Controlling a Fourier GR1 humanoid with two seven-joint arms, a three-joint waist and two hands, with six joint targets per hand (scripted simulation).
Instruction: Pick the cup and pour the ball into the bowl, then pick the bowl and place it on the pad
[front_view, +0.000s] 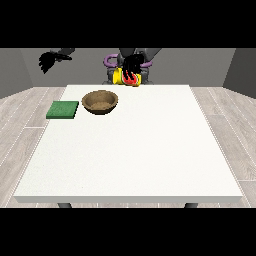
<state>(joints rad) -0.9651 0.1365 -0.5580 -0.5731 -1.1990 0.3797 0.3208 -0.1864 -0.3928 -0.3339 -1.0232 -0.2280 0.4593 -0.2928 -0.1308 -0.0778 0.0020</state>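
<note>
A yellow and red cup (124, 78) hangs tilted on its side above the table's far edge, just beyond and to the right of the bowl. The hand at the view's right (132, 66) is curled round it from above, near the view's middle. A brown bowl (101, 102) stands on the far left part of the white table (135, 145). Left of the bowl, a flat green pad (63, 109) lies near the table's left edge. The hand at the view's left (48, 60) is raised off to the left, beyond the table, fingers hanging relaxed and holding nothing. No ball shows.
The robot's torso (131, 54) stands behind the far edge. Wide bare table stretches from the bowl towards the camera and to the right.
</note>
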